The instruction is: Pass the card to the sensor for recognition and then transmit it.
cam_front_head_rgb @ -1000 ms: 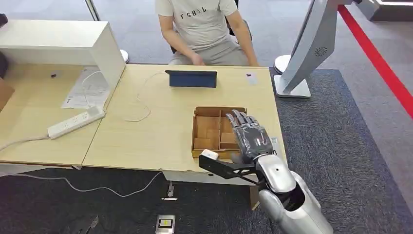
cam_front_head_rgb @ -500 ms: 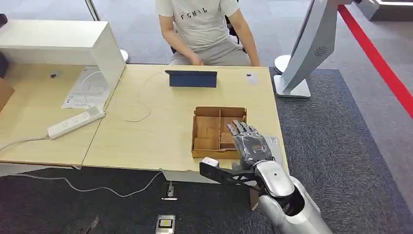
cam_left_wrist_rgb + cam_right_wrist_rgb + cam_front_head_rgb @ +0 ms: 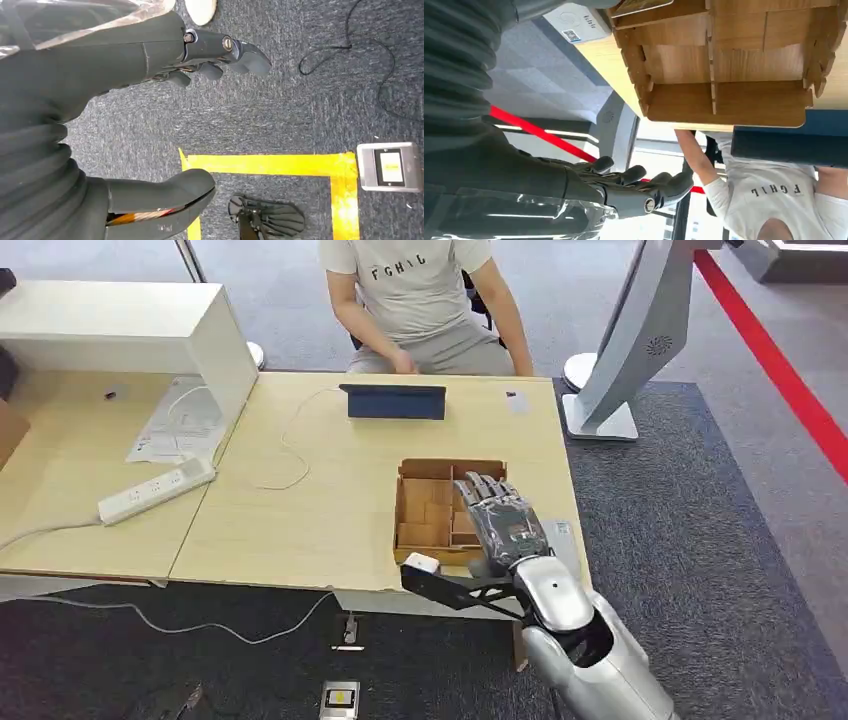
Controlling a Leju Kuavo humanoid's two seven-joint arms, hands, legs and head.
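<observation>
Both hands hold nothing. The right hand (image 3: 505,525) hovers palm-down over the right half of the cardboard box (image 3: 401,512) near the front edge of the table (image 3: 320,490), its fingers (image 3: 482,487) stretched out and slightly apart, reaching over the inner compartments. In the right wrist view a flat grey piece, likely the card (image 3: 640,5), lies in the box compartment nearest the white reader (image 3: 579,22), which sits on the table just beside the box. The piece lies under the palm side of the hand, apart from the fingers (image 3: 664,184), which touch nothing. The left hand (image 3: 115,60) hangs over the carpet, thumb and fingers spread. Across the table a person (image 3: 420,290) sits behind a blue tablet (image 3: 392,401).
</observation>
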